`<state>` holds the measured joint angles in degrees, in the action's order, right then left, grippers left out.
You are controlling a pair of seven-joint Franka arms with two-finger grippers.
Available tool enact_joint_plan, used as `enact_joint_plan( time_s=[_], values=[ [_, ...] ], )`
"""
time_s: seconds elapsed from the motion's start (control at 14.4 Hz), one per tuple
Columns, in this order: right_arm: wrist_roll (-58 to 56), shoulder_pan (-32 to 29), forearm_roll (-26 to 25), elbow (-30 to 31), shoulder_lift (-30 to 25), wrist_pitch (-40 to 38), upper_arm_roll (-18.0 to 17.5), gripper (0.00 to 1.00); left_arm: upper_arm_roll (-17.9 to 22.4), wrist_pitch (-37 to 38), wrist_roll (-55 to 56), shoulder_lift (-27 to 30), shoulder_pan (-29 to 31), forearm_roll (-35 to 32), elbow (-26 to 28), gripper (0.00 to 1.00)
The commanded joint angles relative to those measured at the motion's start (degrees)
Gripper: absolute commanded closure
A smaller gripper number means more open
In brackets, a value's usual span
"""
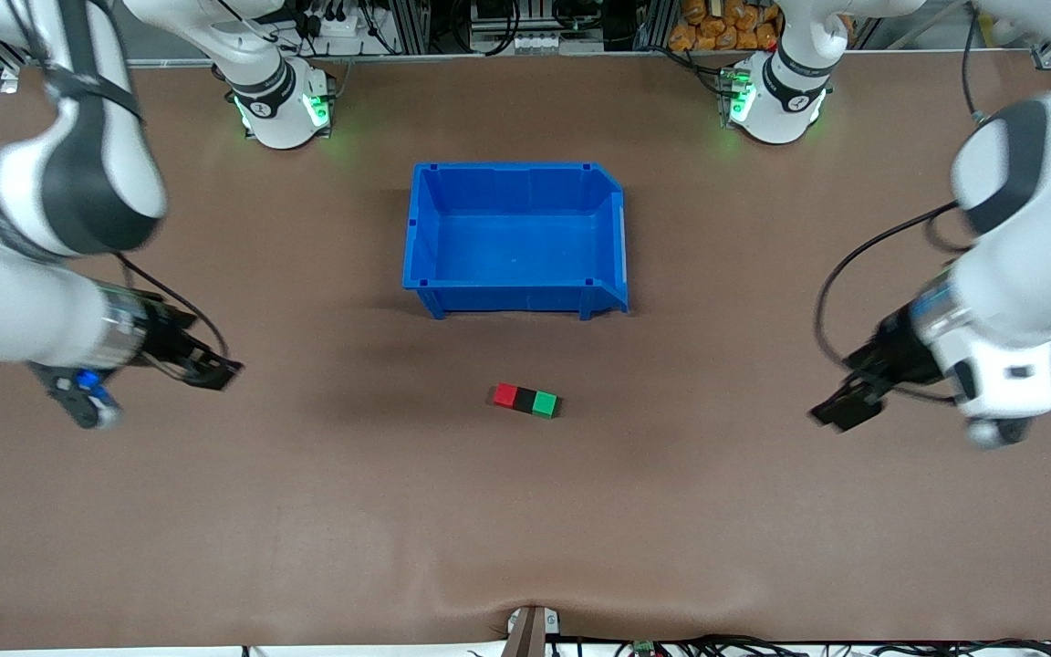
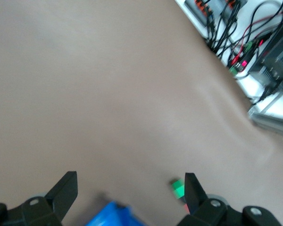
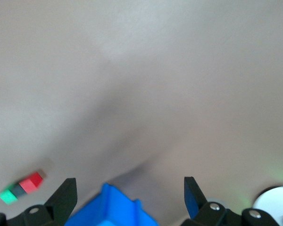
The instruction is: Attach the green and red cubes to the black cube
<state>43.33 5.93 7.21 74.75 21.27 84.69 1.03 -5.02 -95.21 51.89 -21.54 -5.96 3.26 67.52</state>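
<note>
on the brown table [image 1: 306, 511], nearest the front camera, a tiny matte red cube [image 1: 505, 394], a tiny matte black cube [image 1: 525, 399] and a tiny matte green cube [image 1: 544, 403] are seen touching in one row, the black one between the others. the row is flanked well apart by the left gripper [image 2: 130, 194] and right gripper [image 3: 130, 195], both held over bare table with fingers spread apart. farther off, a blue plastic bin [image 1: 516, 182] is seen.

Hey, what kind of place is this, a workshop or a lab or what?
Most likely a robotics lab: two Franka arms bolted along a brown table, a blue bin, and cables and electronics along the edge.
</note>
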Motion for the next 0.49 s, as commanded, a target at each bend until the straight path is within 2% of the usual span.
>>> enact_joint_plan(
  time_s=[0.0, 0.14, 0.28, 0.42],
  values=[
    [-12.00, -5.13, -1.06, 2.16, -5.00, -4.17, -1.73, 0.00, -0.78, 5.72, -12.29, 7.19, 4.63, -0.71, 4.45, 0.00],
    [-18.94, -8.20, -0.97, 2.16, -8.33, -5.24, -2.43, 0.00, -0.08, 5.39, -21.86, 14.21, 5.17, -0.63, 12.07, 0.00],
    [-25.73, -8.39, -1.14, 2.68, -12.46, -5.15, -2.70, 0.00, 1.15, 5.39, -31.54, 20.36, 4.74, -1.24, 19.45, 0.00],
    [-26.54, -8.30, -1.23, 5.13, -16.24, -5.15, -2.61, 0.00, 1.07, 5.30, -36.66, 23.90, 3.60, -5.18, 23.87, 0.00]
  ],
)
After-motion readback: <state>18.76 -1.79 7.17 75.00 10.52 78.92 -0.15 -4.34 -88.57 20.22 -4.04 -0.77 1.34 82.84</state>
